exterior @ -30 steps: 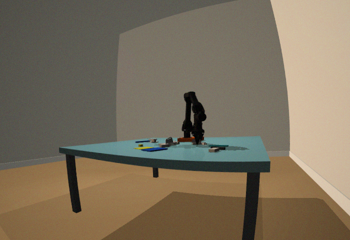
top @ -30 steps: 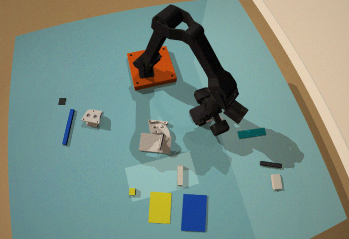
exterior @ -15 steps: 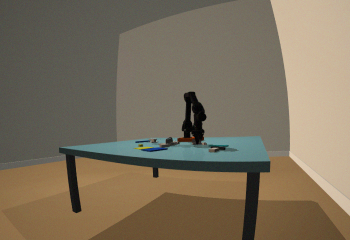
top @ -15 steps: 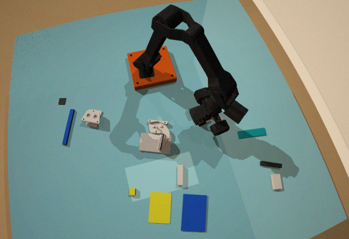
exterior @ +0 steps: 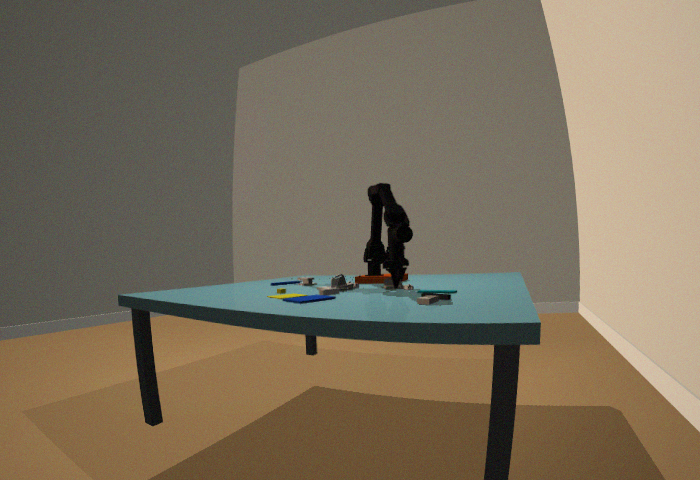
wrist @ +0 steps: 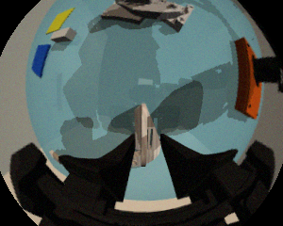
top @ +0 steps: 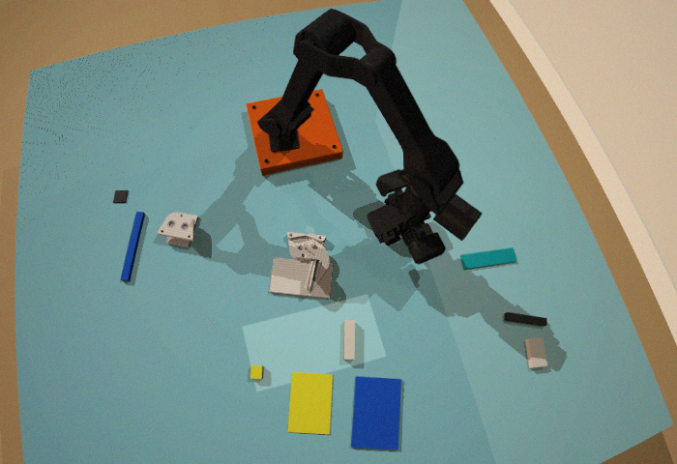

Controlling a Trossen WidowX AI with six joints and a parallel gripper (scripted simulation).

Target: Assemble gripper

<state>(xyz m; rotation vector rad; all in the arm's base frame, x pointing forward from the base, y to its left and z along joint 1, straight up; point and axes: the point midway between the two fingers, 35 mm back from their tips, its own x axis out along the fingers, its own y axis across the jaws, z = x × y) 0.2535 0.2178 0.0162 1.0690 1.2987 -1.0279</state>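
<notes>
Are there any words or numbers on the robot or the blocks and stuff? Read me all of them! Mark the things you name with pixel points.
There are none that I can read.
The orange base (top: 325, 109) (exterior: 365, 279) (wrist: 244, 89) shows only small dark holes, no letters.
The blue plate (top: 376, 414) (exterior: 308, 298) (wrist: 41, 60) and yellow plate (top: 310, 403) (exterior: 286, 296) (wrist: 61, 20) look plain.
Tiny marks on the black arm (top: 399, 109) (exterior: 376, 226) would be too small to tell.
</notes>
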